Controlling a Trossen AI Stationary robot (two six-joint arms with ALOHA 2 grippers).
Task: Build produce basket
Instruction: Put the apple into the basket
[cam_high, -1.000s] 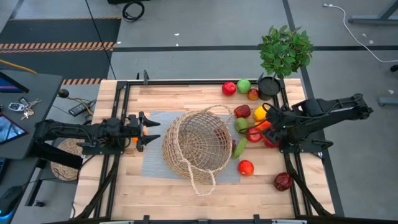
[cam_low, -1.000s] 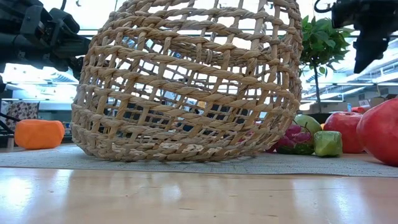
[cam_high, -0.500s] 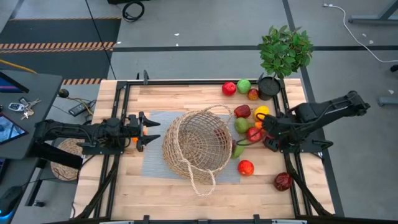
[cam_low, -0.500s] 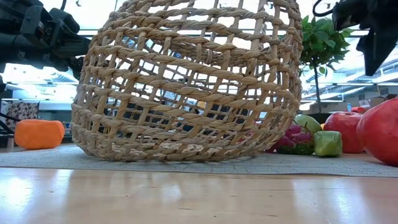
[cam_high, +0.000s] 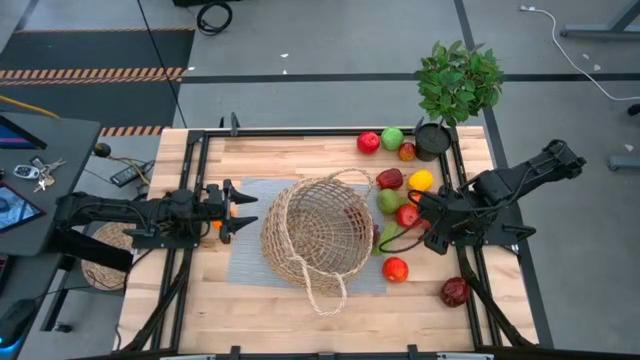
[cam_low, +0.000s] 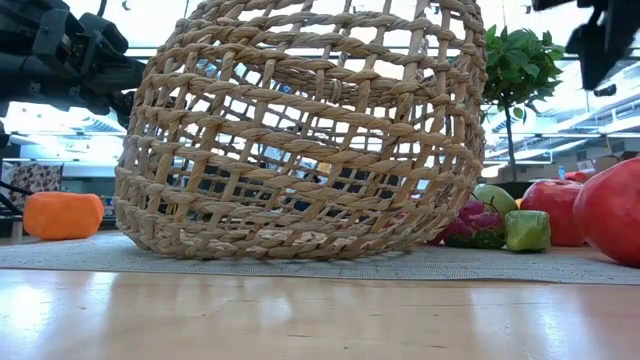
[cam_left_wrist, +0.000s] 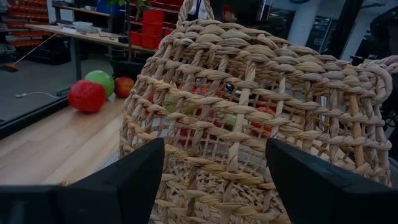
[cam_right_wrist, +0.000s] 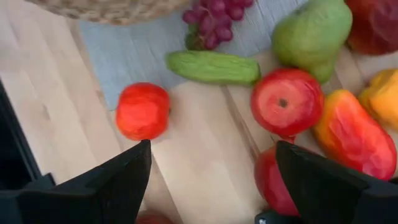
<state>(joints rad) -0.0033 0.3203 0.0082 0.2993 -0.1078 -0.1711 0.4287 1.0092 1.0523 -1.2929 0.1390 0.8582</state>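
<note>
The tan wicker basket (cam_high: 318, 235) rests on a grey mat (cam_high: 250, 262) at mid-table. It fills the low view (cam_low: 300, 130) and the left wrist view (cam_left_wrist: 249, 112). My left gripper (cam_high: 248, 211) is open and level, just left of the basket's wall, and also shows in its wrist view (cam_left_wrist: 214, 186). My right gripper (cam_high: 424, 222) is open and empty above the produce cluster. Its wrist view (cam_right_wrist: 211, 186) looks down on a red apple (cam_right_wrist: 286, 102), a green cucumber (cam_right_wrist: 213, 67), purple grapes (cam_right_wrist: 214, 18), a green pear (cam_right_wrist: 311, 31) and a red tomato (cam_right_wrist: 142, 111).
A red and a green fruit (cam_high: 381, 140) lie at the far edge beside a potted plant (cam_high: 458, 85). A dark red fruit (cam_high: 455, 291) lies near right. An orange piece (cam_low: 62, 215) sits by my left gripper. A flat woven mat (cam_high: 100, 262) lies off the table's left.
My right gripper has risen above the produce cluster and drawn a little toward the table's near edge. Its arm is folded back higher. The basket and my left arm have kept still.
</note>
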